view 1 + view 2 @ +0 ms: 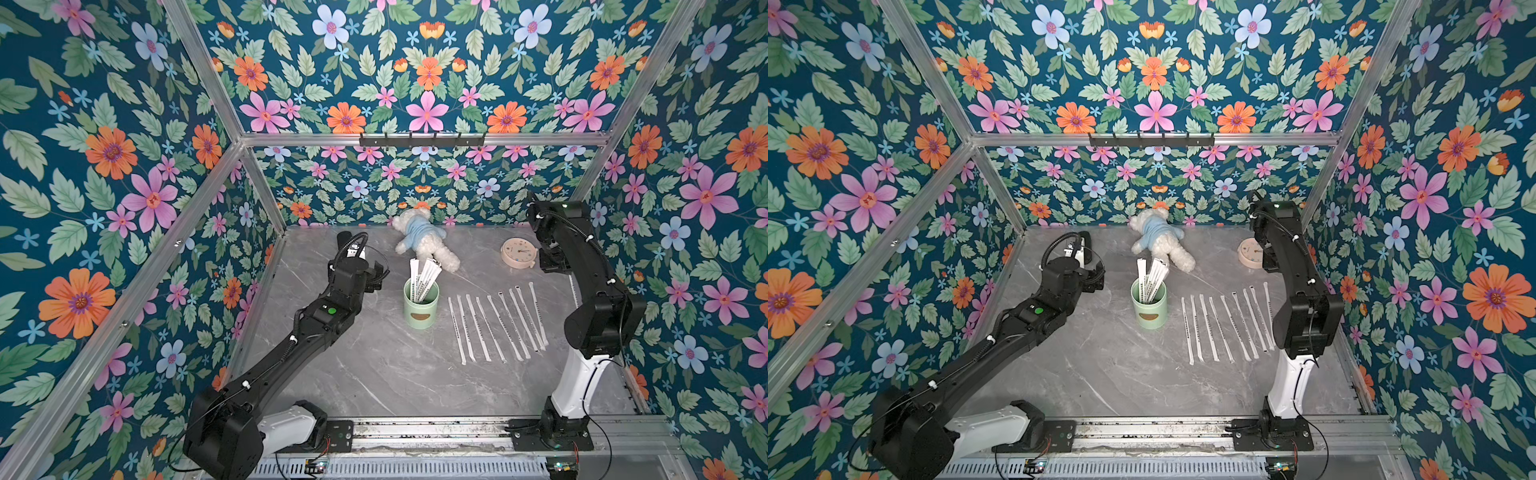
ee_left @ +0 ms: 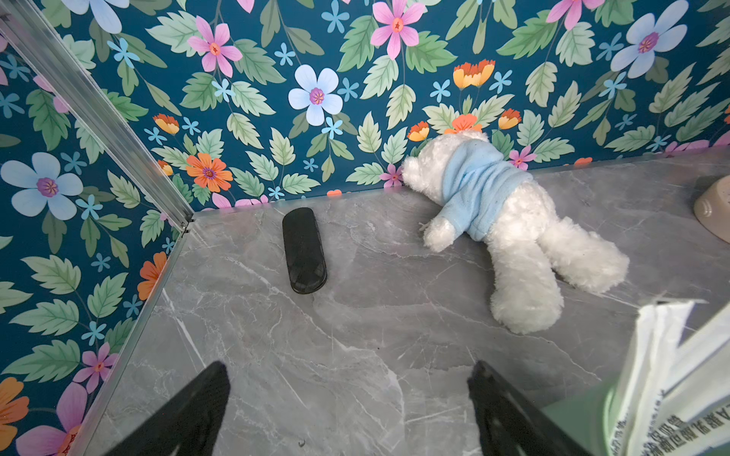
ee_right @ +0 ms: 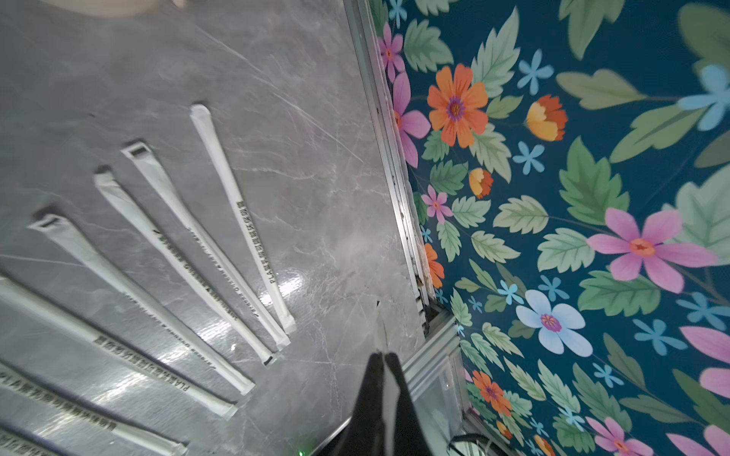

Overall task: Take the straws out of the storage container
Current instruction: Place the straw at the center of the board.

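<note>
The storage container, a mint-green cup [image 1: 420,309] [image 1: 1149,307], stands upright mid-table with a bundle of white wrapped straws [image 1: 426,276] [image 1: 1154,274] sticking out of it. Several more straws [image 1: 456,331] [image 1: 1187,331] [image 3: 245,217] lie side by side on the table to its right. My left gripper [image 2: 347,369] [image 1: 376,272] is open and holds nothing; it hovers just left of the cup, whose green side [image 2: 572,418] and straws [image 2: 671,375] show beside one finger. My right gripper [image 3: 383,355] is shut and holds a white wrapped straw, above the table's right edge beside the laid-out straws.
A white teddy bear in a blue top [image 1: 424,245] [image 2: 505,221] lies at the back. A round pinkish clock [image 1: 518,252] [image 1: 1250,252] sits at the back right. A black oblong case [image 2: 304,250] lies near the back left corner. Flowered walls enclose the table.
</note>
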`<state>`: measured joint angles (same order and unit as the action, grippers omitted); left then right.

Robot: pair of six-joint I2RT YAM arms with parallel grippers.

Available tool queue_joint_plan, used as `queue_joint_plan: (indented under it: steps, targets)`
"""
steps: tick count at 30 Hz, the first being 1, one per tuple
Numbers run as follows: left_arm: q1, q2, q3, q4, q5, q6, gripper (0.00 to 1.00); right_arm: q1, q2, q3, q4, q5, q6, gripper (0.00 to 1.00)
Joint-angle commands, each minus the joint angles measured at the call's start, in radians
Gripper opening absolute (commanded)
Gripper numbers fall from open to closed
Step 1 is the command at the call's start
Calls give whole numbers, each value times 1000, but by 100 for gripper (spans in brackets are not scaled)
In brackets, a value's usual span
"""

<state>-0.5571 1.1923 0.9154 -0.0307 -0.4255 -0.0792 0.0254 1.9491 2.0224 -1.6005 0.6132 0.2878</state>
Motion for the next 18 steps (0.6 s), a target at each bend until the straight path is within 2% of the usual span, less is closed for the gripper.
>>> queue_joint_plan:
  steps: [1, 11, 18]
  targets:
    - [0, 10, 5, 6, -17, 3, 96, -36, 19, -48, -113, -52, 23, 0]
    - [0, 61, 97, -65, -38, 6, 95, -143, 105, -123, 4, -186, -40, 1]
    - [-1, 46, 129, -102, -83, -15, 95, -201, 226, -39, 27, -222, -100, 2]
